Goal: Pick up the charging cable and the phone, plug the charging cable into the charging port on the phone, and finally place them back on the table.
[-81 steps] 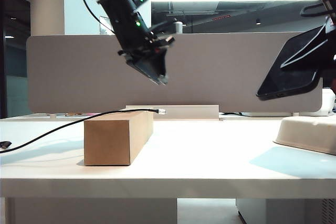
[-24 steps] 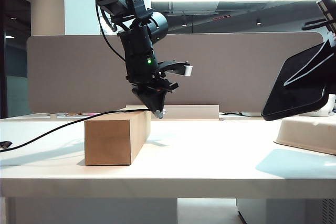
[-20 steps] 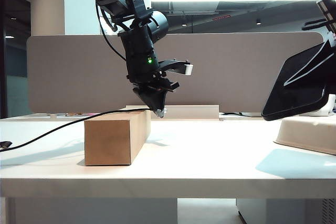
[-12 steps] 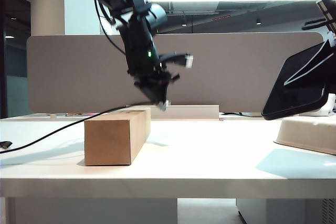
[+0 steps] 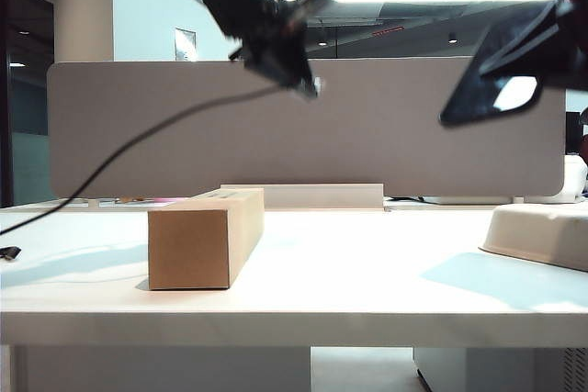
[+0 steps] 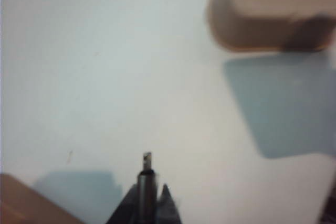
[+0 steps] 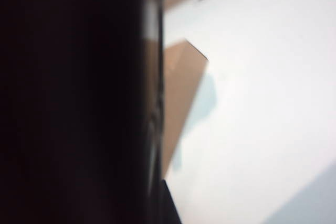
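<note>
- The left gripper is pinching the charging cable just behind its plug, high above the cardboard box; the cord is trailing down leftward toward the table.
- The right gripper is clamping the phone, tilted in the air at the right, well apart from the plug.
- Judgement: the plug should be lined up squarely with the charging port, which is not discernible here, then brought in slowly while the phone is being held steady.
</note>
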Robot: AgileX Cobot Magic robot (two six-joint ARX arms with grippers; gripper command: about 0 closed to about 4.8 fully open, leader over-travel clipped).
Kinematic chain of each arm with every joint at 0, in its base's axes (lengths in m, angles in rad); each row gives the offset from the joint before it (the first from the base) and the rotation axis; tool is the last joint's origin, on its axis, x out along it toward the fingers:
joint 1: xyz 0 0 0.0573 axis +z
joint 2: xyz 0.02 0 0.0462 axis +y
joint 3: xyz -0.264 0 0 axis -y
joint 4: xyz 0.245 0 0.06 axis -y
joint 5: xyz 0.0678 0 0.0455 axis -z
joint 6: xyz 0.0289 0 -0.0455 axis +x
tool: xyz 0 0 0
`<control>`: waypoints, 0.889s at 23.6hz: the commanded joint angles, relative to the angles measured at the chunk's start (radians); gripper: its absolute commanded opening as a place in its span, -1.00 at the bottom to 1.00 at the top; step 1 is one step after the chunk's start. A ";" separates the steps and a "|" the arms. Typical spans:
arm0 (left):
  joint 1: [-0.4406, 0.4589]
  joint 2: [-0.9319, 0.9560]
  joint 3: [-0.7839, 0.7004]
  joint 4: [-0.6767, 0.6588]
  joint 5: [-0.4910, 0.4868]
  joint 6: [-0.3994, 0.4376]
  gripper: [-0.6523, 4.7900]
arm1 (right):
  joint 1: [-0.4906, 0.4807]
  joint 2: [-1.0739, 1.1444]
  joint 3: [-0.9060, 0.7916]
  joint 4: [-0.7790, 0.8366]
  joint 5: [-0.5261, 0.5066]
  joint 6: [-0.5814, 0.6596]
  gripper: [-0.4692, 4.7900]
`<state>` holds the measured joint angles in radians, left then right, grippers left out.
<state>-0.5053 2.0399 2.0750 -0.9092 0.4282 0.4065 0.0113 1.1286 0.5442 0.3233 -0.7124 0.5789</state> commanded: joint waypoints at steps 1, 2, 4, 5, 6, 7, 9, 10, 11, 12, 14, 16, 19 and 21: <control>-0.003 -0.050 0.006 -0.018 0.143 -0.003 -0.78 | 0.000 -0.006 0.058 0.042 -0.027 0.002 -0.85; -0.003 -0.065 0.006 -0.022 0.198 -0.003 -0.78 | 0.000 -0.006 0.072 0.046 -0.027 0.013 -0.85; -0.003 -0.085 0.006 -0.030 0.301 -0.003 -0.78 | 0.000 -0.006 0.097 0.076 -0.030 0.053 -0.85; -0.003 -0.096 0.006 -0.037 0.365 -0.003 -0.78 | 0.000 -0.006 0.105 0.101 -0.035 0.074 -0.85; -0.003 -0.103 0.006 -0.042 0.413 -0.003 -0.78 | 0.000 -0.006 0.112 0.130 -0.043 0.094 -0.85; -0.003 -0.108 0.006 -0.045 0.456 -0.003 -0.78 | 0.000 -0.006 0.119 0.176 -0.057 0.124 -0.85; -0.003 -0.117 0.006 -0.055 0.526 -0.003 -0.78 | 0.000 -0.006 0.129 0.255 -0.076 0.178 -0.85; -0.003 -0.119 0.006 -0.056 0.550 -0.003 -0.78 | 0.000 -0.006 0.134 0.302 -0.079 0.211 -0.85; -0.003 -0.122 0.006 -0.070 0.599 -0.003 -0.78 | 0.000 -0.006 0.143 0.380 -0.080 0.264 -0.85; -0.003 -0.122 0.006 -0.077 0.622 -0.003 -0.78 | 0.000 -0.006 0.147 0.414 -0.080 0.289 -0.85; -0.003 -0.122 0.006 -0.096 0.675 -0.002 -0.78 | 0.000 -0.007 0.151 0.500 -0.079 0.343 -0.85; -0.003 -0.122 0.006 -0.098 0.761 -0.003 -0.78 | 0.000 -0.008 0.163 0.581 -0.074 0.410 -0.85; -0.004 -0.122 0.006 -0.086 0.878 -0.003 -0.78 | 0.001 -0.008 0.167 0.638 -0.068 0.456 -0.85; -0.013 -0.121 0.005 -0.072 0.896 -0.003 -0.78 | 0.001 -0.008 0.167 0.671 -0.050 0.515 -0.85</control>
<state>-0.5079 1.9247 2.0762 -1.0008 1.3079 0.4030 0.0113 1.1263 0.7029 0.9379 -0.7864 1.0466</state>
